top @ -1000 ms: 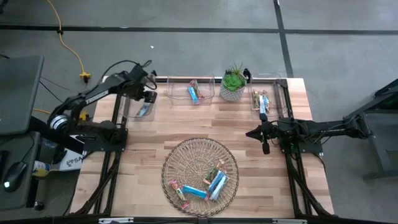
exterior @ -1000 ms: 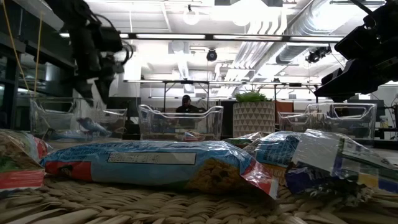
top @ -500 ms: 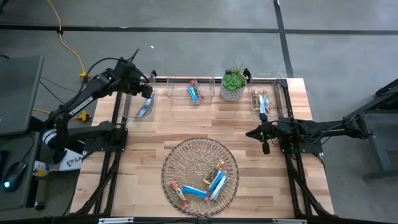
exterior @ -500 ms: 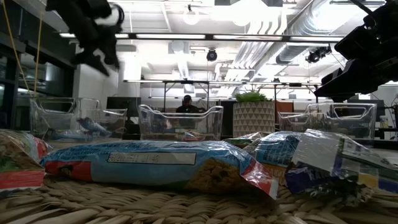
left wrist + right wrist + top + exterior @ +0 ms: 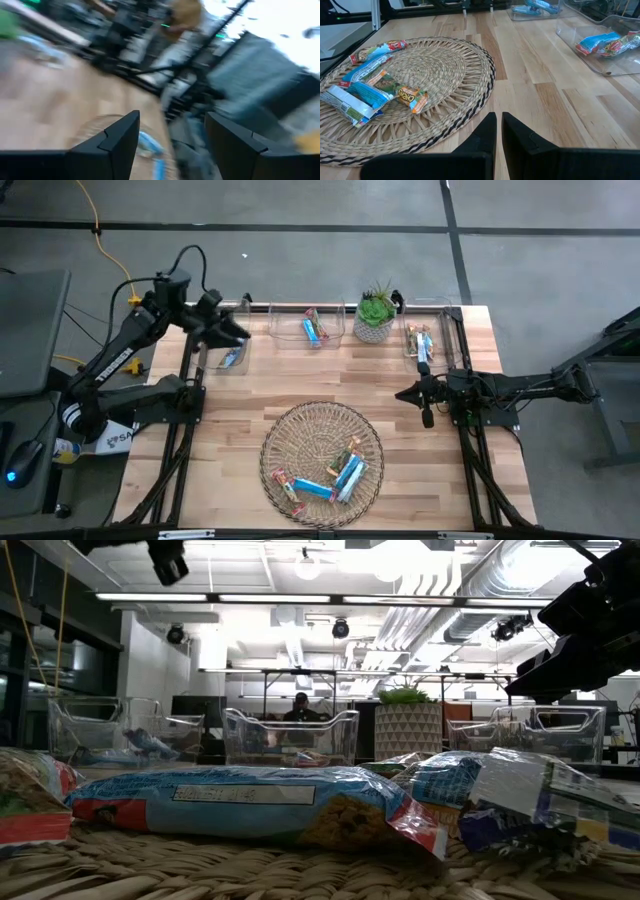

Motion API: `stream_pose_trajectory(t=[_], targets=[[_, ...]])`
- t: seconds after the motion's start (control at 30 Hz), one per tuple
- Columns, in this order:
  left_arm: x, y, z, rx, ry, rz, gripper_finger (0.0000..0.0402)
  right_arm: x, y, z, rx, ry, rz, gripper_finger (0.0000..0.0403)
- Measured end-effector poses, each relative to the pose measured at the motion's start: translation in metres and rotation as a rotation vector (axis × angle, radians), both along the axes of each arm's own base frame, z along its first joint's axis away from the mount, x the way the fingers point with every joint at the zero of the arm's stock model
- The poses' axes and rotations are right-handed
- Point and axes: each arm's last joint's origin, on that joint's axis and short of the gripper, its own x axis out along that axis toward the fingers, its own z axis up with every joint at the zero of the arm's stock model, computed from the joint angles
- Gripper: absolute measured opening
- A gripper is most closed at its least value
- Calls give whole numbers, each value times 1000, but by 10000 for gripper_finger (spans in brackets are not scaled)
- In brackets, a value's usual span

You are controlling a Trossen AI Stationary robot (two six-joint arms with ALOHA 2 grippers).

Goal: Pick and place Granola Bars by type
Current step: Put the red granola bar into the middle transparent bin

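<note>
High view shows the left gripper (image 5: 238,332) raised above the far-left clear plastic bin (image 5: 232,358), fingers spread and empty, apparently after a drop. Remaining foil-wrapped granola bars (image 5: 335,477) lie in the round woven basket (image 5: 300,430). The right gripper (image 5: 403,394) waits pinched shut, mid-table.

A light wooden table (image 5: 330,385) carries a round woven basket (image 5: 322,463) near its front edge. Behind the basket, along the far edge, stand three clear bins (image 5: 308,326) (one left, one middle, one right) and a potted plant (image 5: 375,313) between the last two.
</note>
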Motion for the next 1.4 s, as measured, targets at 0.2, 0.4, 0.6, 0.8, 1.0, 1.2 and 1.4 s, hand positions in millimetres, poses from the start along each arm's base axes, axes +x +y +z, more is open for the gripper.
stream_pose_trajectory(t=[0.2,0.4,0.6,0.8,1.0,1.2,1.4], targets=[[0,-18,4,-38,-33,-186,221,0,0,0,0,0,0,12],[13,-47,9,49,-54,-293,221,0,0,0,0,0,0,12],[32,-79,16,130,-99,-342,221,0,0,0,0,0,0,12],[47,-117,25,187,-217,-413,221,0,0,0,0,0,0,12],[62,-153,29,221,-339,-464,221,0,0,0,0,0,0,12],[78,-185,18,291,-327,-434,221,0,0,0,0,0,0,12],[85,-214,4,368,-287,-430,221,0,0,0,0,0,0,12]])
